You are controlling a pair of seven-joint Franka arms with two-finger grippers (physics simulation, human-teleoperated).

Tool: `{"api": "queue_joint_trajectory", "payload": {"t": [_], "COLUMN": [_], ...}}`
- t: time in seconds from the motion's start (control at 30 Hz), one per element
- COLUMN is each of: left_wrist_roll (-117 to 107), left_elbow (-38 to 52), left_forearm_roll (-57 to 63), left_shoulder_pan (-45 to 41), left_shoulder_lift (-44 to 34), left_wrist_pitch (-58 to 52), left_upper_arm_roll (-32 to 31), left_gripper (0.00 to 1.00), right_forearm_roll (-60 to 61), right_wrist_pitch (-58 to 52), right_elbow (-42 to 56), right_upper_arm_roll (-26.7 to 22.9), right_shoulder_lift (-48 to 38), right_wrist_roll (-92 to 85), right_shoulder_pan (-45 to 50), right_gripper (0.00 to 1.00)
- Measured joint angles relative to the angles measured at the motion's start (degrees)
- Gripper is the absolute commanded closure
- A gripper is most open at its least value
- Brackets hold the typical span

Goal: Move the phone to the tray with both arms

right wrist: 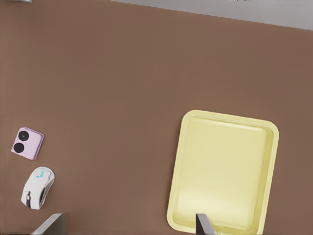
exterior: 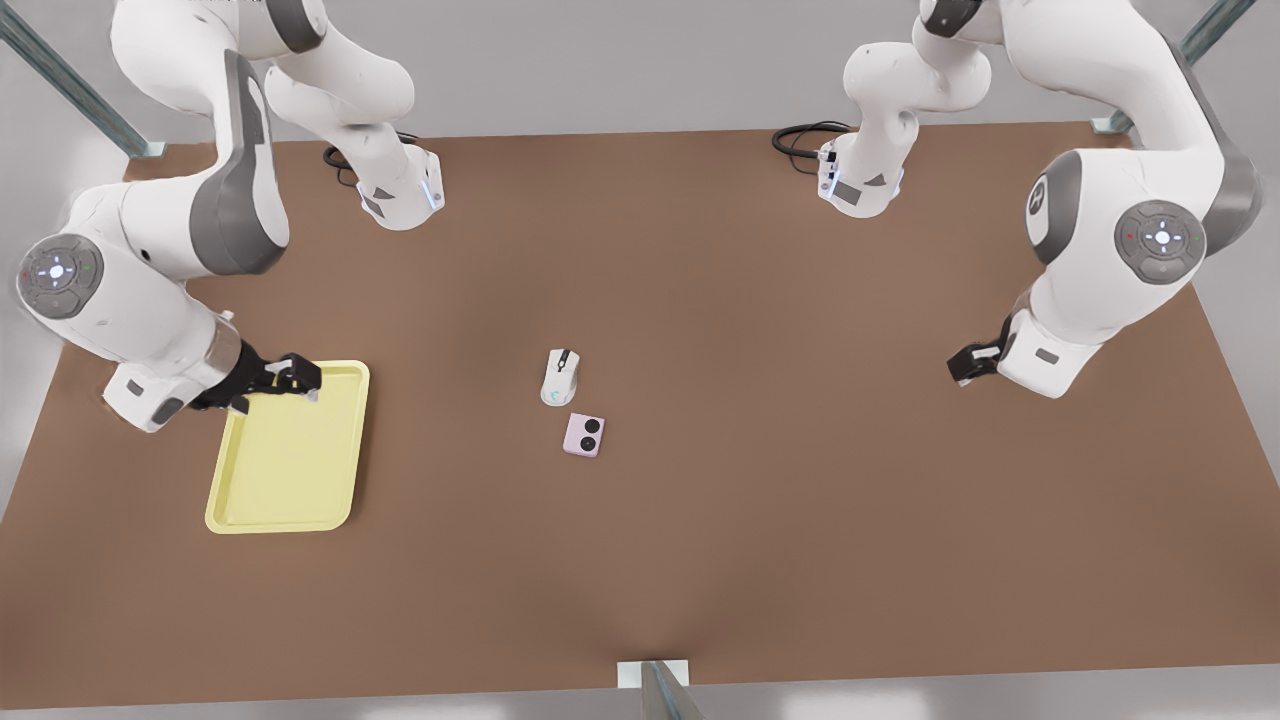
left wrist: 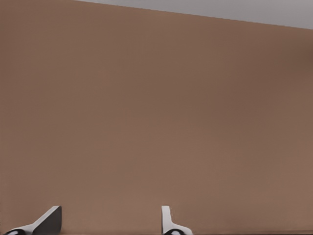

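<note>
I see soft, even light all over. Shadows on the brown table (exterior: 700, 520) are faint. Nothing glares.

Phone (right wrist: 27, 143) beside mouse (right wrist: 37, 187), tray (right wrist: 224, 171) apart

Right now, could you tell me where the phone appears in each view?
Front view: phone mid-table, by the mouse.
Right wrist view: phone beside the mouse, apart from the tray by the right gripper.
Left wrist view: table ahead of the left gripper.
Shared landmark: the mouse.
</note>
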Motion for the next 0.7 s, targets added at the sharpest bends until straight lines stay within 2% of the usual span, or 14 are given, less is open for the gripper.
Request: {"api": "queue_joint_trajectory", "payload": {"t": [0.23, 0.37, 0.7], "left_wrist_roll": [5.59, 7.97, 12.02], "left_elbow": [-0.42, -0.56, -0.55], "left_forearm_roll": [0.34, 0.35, 0.27], "left_shoulder_pan": [0.23, 0.45, 0.47], "left_shoulder_lift": [0.66, 1.3, 2.72], "left_wrist_pitch": [-1.32, -1.92, -2.35], "left_upper_arm_roll": [0.52, 0.87, 1.94], "left_gripper": [0.0, 0.0, 0.0], "right_forearm_roll": [-0.61, -0.88, -5.02], "right_wrist_pitch": [6.93, 13.54, 31.17], "right_elbow": [-0.34, 1.1, -3.03], "right_upper_arm_roll": [1.63, 0.33, -0.47], "right_shoulder_lift": [10.98, 18.12, 29.35], "right_wrist_roll": [10.98, 20.29, 42.62], "right_shoulder_pan": [14.83, 22.86, 27.1], "right_gripper": [0.0, 0.0, 0.0]}}
